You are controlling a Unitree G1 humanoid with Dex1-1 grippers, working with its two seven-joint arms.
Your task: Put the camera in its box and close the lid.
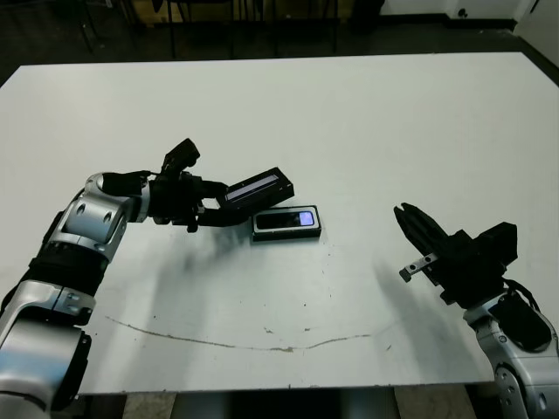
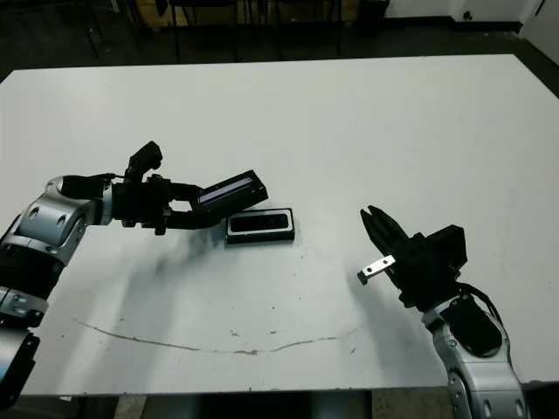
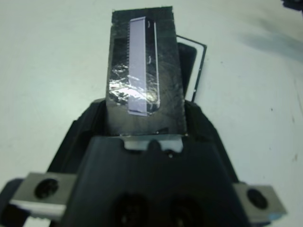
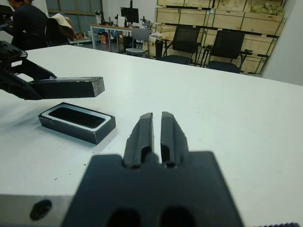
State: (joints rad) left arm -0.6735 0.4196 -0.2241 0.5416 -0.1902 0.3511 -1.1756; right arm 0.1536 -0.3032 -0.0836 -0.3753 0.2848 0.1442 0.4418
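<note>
Left tool (image 1: 212, 208) grips lid (image 1: 256, 187) above box (image 1: 286, 223).

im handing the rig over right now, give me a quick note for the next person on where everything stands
Left gripper: shut on the lid, holding it tilted in the air, just above and to the robot's left of the box.
Right gripper: shut and empty, hovering over bare table to the right, well away from the box.
Camera: already lying in the box, bluish window toward the robot's right.
Done: camera boxed, lid picked up.
Left: bring the lid over the box, line it up, press it down and let go.
</note>
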